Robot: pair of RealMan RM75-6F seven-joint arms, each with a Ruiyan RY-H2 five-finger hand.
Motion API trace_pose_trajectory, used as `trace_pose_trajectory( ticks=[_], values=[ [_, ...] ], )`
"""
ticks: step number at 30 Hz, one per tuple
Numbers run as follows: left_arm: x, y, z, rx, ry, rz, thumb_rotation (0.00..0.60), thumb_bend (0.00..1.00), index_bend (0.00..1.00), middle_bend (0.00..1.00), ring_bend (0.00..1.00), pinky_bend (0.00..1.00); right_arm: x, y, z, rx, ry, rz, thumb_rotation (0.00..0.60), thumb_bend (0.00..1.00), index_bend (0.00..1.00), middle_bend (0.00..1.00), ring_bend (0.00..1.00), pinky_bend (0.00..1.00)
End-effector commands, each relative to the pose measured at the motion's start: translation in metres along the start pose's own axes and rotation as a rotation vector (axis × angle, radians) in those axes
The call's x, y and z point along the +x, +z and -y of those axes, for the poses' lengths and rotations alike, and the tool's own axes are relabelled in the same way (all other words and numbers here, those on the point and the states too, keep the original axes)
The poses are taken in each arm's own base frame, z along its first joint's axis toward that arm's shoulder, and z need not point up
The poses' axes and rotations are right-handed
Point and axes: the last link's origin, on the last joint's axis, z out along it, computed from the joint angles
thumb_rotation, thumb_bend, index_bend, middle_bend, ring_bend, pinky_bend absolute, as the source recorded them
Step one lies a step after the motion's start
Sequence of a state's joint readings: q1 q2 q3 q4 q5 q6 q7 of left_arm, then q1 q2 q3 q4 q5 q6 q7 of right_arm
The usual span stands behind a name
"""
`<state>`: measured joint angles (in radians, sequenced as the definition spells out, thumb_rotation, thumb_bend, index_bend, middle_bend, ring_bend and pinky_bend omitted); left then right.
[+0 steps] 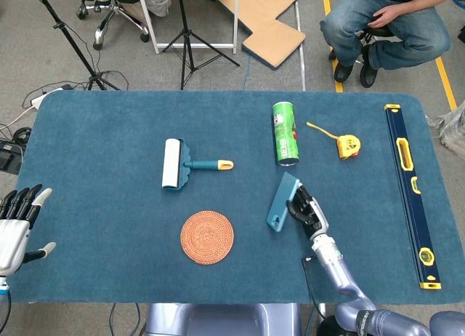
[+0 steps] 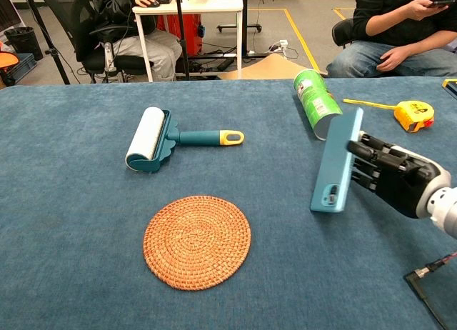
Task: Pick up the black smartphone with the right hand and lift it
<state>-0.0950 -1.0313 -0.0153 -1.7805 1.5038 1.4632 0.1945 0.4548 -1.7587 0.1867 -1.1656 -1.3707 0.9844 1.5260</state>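
The right hand [image 2: 400, 178] held the phone [image 2: 337, 162] tilted above the table [image 2: 71, 258]; the left hand's [image 1: 16, 223] fingers [image 1: 25, 202] were spread, holding nothing.

Grey concrete floor [image 1: 51, 52] (yellow line [image 1: 445, 80]), tripods [image 1: 190, 38], cardboard [image 1: 265, 16], seated person [image 1: 389, 23].

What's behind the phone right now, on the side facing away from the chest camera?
The right hand grips the smartphone from behind, fingers against its hidden face. Farther back lies the green can. The screen side cannot be seen.
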Motion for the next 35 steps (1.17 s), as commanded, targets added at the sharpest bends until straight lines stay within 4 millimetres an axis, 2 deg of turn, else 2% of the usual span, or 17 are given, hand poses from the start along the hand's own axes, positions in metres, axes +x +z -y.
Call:
trace_pose_trajectory(
  ticks=[1, 6, 9, 10, 12, 21, 22, 26, 29, 35],
  values=[
    [0.000, 0.000, 0.000, 0.000, 0.000, 0.001, 0.600, 0.00, 0.00, 0.00, 0.00, 0.00, 0.015, -0.003, 0.001, 0.039, -0.069, -0.043, 0.600, 0.32, 0.09, 0.01, 0.00, 0.00],
    [-0.001, -0.001, -0.001, -0.006, 0.002, 0.002, 0.600, 0.00, 0.00, 0.00, 0.00, 0.00, 0.033, -0.004, 0.008, 0.112, -0.251, -0.147, 0.600, 0.29, 0.09, 0.00, 0.00, 0.00],
    [-0.001, -0.002, -0.004, -0.017, 0.003, -0.002, 0.600, 0.00, 0.00, 0.00, 0.00, 0.00, 0.038, -0.004, 0.023, 0.170, -0.314, -0.195, 0.600, 0.29, 0.09, 0.00, 0.00, 0.00],
    [-0.001, -0.003, -0.005, -0.019, 0.003, -0.003, 0.600, 0.00, 0.00, 0.00, 0.00, 0.00, 0.039, -0.004, 0.028, 0.190, -0.333, -0.205, 0.600, 0.29, 0.09, 0.00, 0.00, 0.00],
    [-0.001, -0.003, -0.006, -0.025, 0.002, -0.005, 0.600, 0.00, 0.00, 0.00, 0.00, 0.00, 0.044, -0.006, 0.050, 0.277, -0.514, -0.223, 0.600, 0.29, 0.09, 0.00, 0.00, 0.00],
    [0.002, -0.007, -0.009, -0.047, -0.002, -0.016, 0.600, 0.00, 0.00, 0.00, 0.00, 0.00, 0.050, -0.025, 0.103, 0.422, -0.984, -0.201, 0.600, 0.27, 0.09, 0.00, 0.00, 0.00],
    [0.002, -0.007, -0.010, -0.050, -0.002, -0.019, 0.600, 0.00, 0.00, 0.00, 0.00, 0.00, 0.051, -0.031, 0.109, 0.436, -1.074, -0.190, 0.600, 0.25, 0.09, 0.00, 0.00, 0.00],
    [0.003, -0.008, -0.010, -0.053, -0.002, -0.032, 0.600, 0.00, 0.00, 0.00, 0.00, 0.00, 0.056, -0.054, 0.123, 0.449, -1.371, -0.137, 0.600, 0.02, 0.08, 0.00, 0.00, 0.00],
    [0.003, -0.006, -0.009, -0.053, 0.003, -0.055, 0.600, 0.00, 0.00, 0.00, 0.00, 0.00, 0.060, -0.080, 0.132, 0.414, -1.582, -0.159, 0.600, 0.00, 0.08, 0.00, 0.00, 0.00],
    [0.002, -0.004, -0.007, -0.054, 0.000, -0.073, 0.600, 0.00, 0.00, 0.00, 0.00, 0.00, 0.058, -0.129, 0.141, 0.271, -1.796, -0.300, 0.600, 0.00, 0.07, 0.00, 0.00, 0.00]
  ],
)
